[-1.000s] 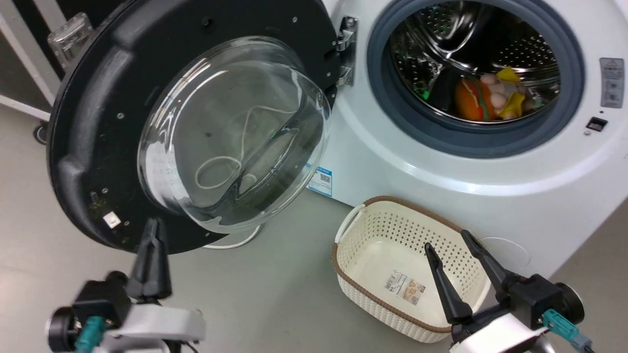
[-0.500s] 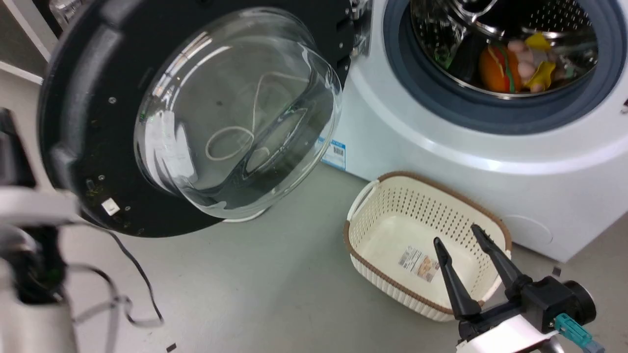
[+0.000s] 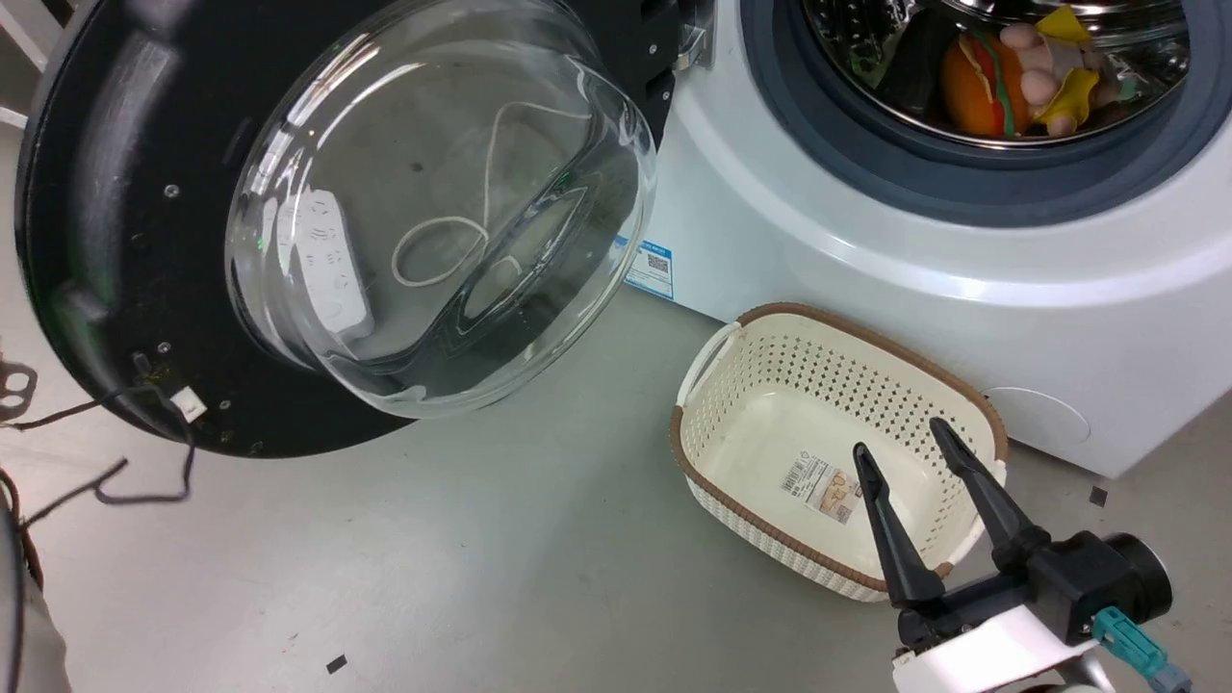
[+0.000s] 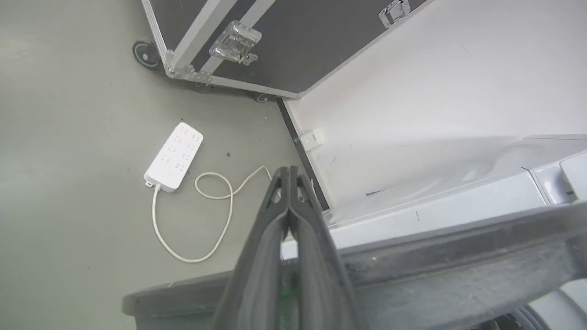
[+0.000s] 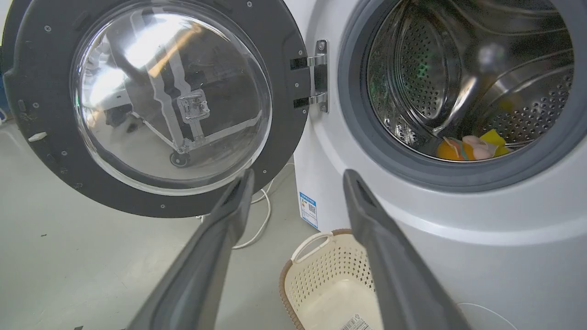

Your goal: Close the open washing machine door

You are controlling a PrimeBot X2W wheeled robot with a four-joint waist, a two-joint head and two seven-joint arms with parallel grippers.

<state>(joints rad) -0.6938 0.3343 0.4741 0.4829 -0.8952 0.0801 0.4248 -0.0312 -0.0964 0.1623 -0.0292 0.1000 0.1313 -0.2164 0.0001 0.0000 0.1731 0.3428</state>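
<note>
The washing machine door [image 3: 106, 221] stands wide open at the left, its black frame and bulging glass bowl [image 3: 433, 192] facing me. It hangs by a metal hinge [image 5: 316, 75] on the white washing machine [image 3: 866, 260]. Bright soft toys [image 3: 1020, 67] lie in the steel drum. In the left wrist view my left gripper [image 4: 289, 170] is shut on nothing and reaches over the door's dark rim [image 4: 412, 270]; contact cannot be told. My right gripper [image 3: 896, 438] is open above the basket, well clear of the door [image 5: 46, 114].
A cream perforated basket [image 3: 770, 337] stands on the floor against the machine's front. Behind the door lie a white power strip [image 4: 174, 156] and its looped cord. A black wheeled flight case [image 4: 284, 41] stands by the wall. Thin dark cables [image 3: 106, 486] trail at the left edge.
The head camera has tipped down and shifted. My left gripper, low beside the door's bottom a second ago, has swung out of the head view to the left. The right gripper stays open.
</note>
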